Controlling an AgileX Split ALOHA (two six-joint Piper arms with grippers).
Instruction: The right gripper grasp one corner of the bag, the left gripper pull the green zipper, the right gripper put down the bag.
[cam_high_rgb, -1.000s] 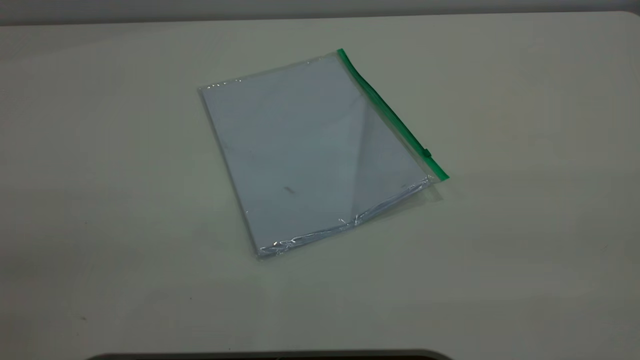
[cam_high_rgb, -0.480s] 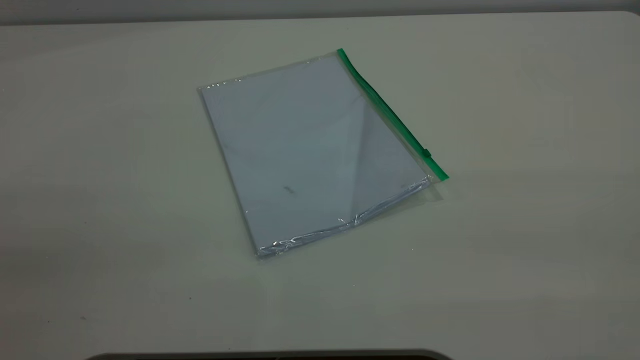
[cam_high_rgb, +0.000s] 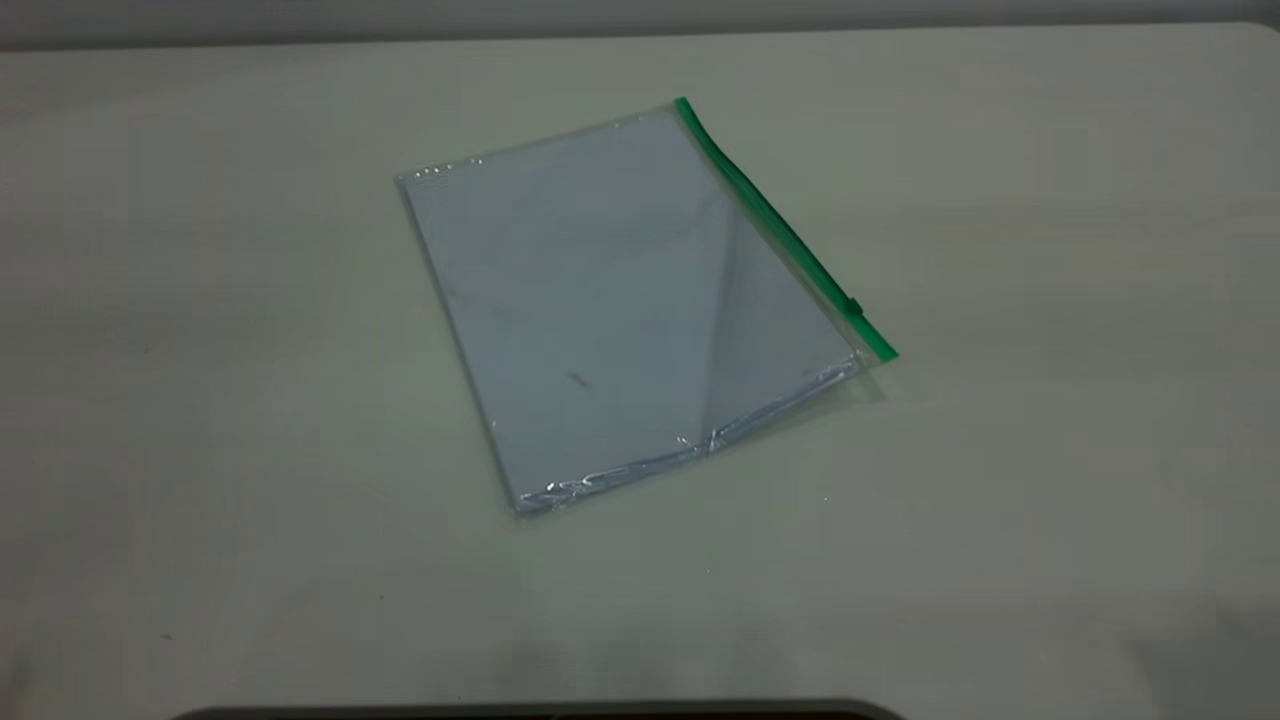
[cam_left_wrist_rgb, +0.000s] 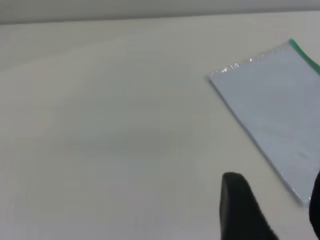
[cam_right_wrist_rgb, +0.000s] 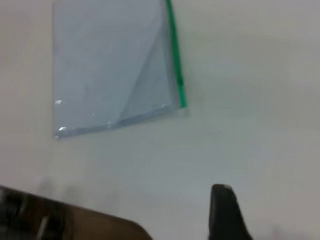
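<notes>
The bag (cam_high_rgb: 620, 300) lies flat on the table, clear with a white sheet inside. The green zipper (cam_high_rgb: 770, 220) runs along its right long edge, with the slider tab (cam_high_rgb: 855, 305) near the near corner of the bag (cam_high_rgb: 885, 352). Neither gripper shows in the exterior view. In the left wrist view my left gripper (cam_left_wrist_rgb: 275, 182) is open and empty over bare table, beside the bag's (cam_left_wrist_rgb: 270, 100) near left corner. In the right wrist view only one finger (cam_right_wrist_rgb: 225, 212) of my right gripper (cam_right_wrist_rgb: 272, 202) shows, apart from the bag (cam_right_wrist_rgb: 110, 65) and its zipper (cam_right_wrist_rgb: 174, 65).
The pale table (cam_high_rgb: 1050, 450) surrounds the bag on all sides. Its far edge (cam_high_rgb: 640, 35) meets a grey wall. A dark rounded edge (cam_high_rgb: 540, 710) lies at the near side, and a brown surface (cam_right_wrist_rgb: 75, 222) shows beyond it in the right wrist view.
The bag has not moved. A faint shadow has spread over the table's near right corner.
</notes>
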